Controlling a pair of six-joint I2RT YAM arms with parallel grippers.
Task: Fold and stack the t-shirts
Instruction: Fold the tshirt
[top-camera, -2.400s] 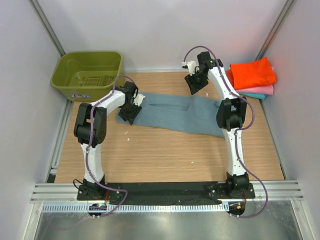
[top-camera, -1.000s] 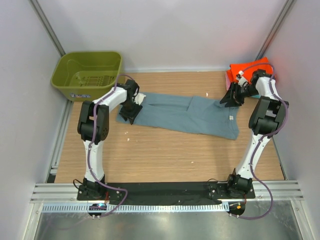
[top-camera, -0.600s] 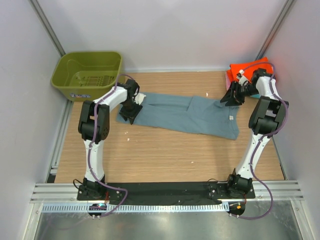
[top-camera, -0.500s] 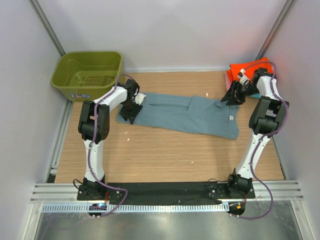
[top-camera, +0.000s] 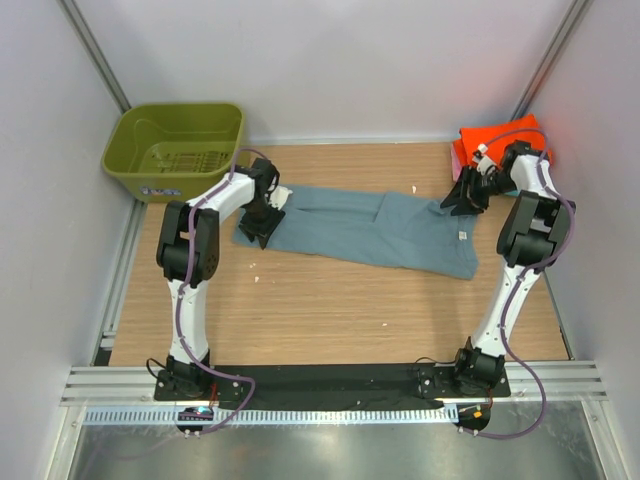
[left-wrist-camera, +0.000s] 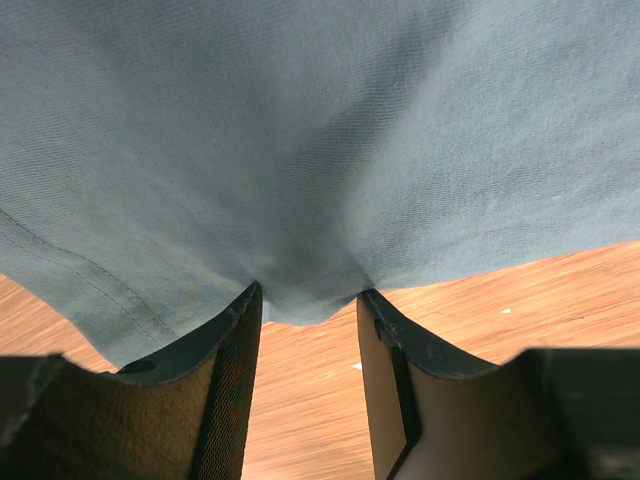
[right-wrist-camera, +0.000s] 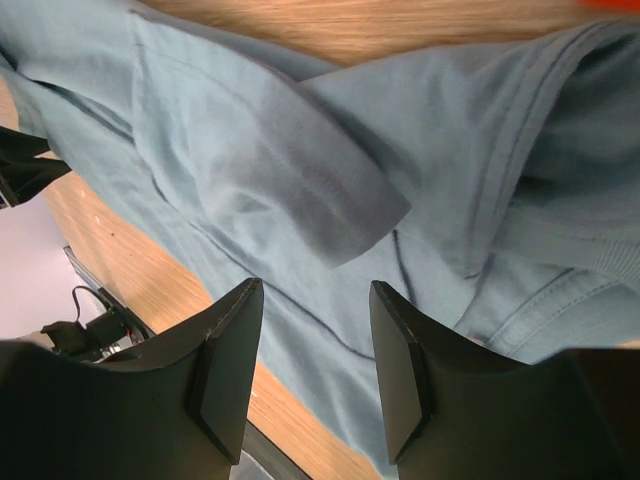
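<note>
The dusty blue-grey t-shirt (top-camera: 360, 230) lies spread in a long band across the table. My left gripper (top-camera: 258, 222) is at its left end. In the left wrist view the gripper (left-wrist-camera: 308, 300) is open, its tips touching the shirt's hem (left-wrist-camera: 320, 130), which sags between them. My right gripper (top-camera: 458, 198) is over the shirt's far right corner. In the right wrist view it (right-wrist-camera: 315, 295) is open and empty above the folded cloth (right-wrist-camera: 300, 200). The folded orange shirt (top-camera: 485, 138) lies at the back right. My right arm partly hides the pink and teal ones.
The olive-green basket (top-camera: 178, 108) stands empty at the back left. White walls and metal rails close in the table on three sides. Bare wood (top-camera: 330, 310) lies between the shirt and the arm bases.
My right arm has swung from the shirt's back middle to its far right corner by the orange stack, then shifted only slightly. My left gripper has stayed at the left hem.
</note>
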